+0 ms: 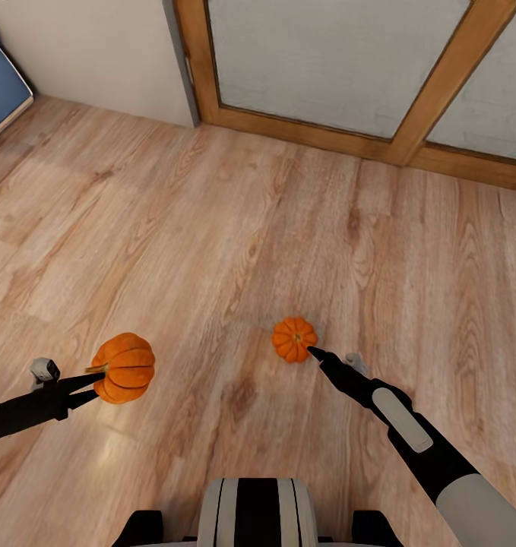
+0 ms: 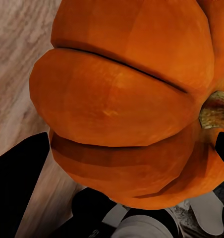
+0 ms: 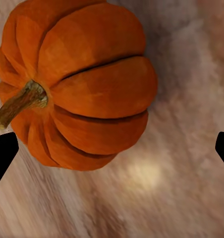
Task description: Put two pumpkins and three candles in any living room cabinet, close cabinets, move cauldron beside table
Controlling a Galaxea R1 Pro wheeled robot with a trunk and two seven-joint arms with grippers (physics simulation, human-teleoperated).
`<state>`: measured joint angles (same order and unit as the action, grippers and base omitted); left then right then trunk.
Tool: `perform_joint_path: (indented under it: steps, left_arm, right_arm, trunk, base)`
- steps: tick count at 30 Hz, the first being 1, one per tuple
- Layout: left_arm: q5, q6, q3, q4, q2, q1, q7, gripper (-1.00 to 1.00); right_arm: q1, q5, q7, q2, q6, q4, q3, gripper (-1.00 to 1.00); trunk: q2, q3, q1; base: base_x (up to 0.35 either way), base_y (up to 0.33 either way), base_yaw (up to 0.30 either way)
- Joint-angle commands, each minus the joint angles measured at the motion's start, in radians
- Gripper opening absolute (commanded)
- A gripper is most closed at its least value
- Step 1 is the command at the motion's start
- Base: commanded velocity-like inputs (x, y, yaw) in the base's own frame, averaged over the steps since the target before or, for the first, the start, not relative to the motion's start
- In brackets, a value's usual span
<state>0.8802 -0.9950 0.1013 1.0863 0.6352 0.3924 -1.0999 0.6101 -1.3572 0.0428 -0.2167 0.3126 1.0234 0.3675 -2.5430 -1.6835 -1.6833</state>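
left gripper (image 1: 90,384) clamped on one small ribbed orange pumpkin (image 1: 125,367), right gripper (image 1: 316,352) spread wide over the second orange pumpkin (image 1: 293,339) on the wooden floor (image 1: 212,228): looks rigid, light, smooth-skinned, so pinch across the ribs at mid-body, not the stem.

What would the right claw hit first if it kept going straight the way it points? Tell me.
Probably the pumpkin on the floor: the right claw points at it, open. Depth is unclear; it could meet the floor alongside.

One pumpkin (image 1: 124,368) is held off the floor (image 1: 235,228) at the L gripper (image 1: 90,386), front-left. The 2nd pumpkin (image 1: 294,339) is set on the floor, centre-right, just ahead of the R gripper (image 1: 315,352). A door frame (image 1: 364,140) is placed behind.
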Motion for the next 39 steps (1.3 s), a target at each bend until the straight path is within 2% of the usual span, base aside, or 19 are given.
perform_joint_path:
  steps: [1,26,35,39]
  left_arm:
    - [0.002,-0.004,0.0,0.0,0.0,0.0,-0.001,-1.0]
    - [0.008,-0.004,0.0,-0.002,0.0,0.0,-0.001,-1.0]
    - [0.008,-0.004,0.0,-0.001,0.0,0.0,-0.001,-1.0]
    - [0.008,-0.004,0.0,-0.001,0.0,0.0,-0.001,-1.0]
  right_arm:
    - [0.0,-0.008,0.005,-0.001,0.0,0.001,0.002,1.0]
    - [0.0,-0.008,0.005,-0.001,0.0,0.0,0.002,1.0]
    - [0.0,-0.009,0.003,-0.002,0.0,0.001,0.002,1.0]
    - [0.0,-0.009,0.003,-0.004,0.0,0.001,0.002,1.0]
  trunk:
    - [0.0,-0.001,0.0]
    - [0.0,-0.001,0.0]
    - [-0.002,-0.028,-0.003]
    - [-0.002,-0.028,-0.003]
  base:
    - [0.068,0.015,0.0]
    - [0.038,0.014,0.0]
    - [0.0,0.0,0.0]
    - [0.0,0.0,0.0]
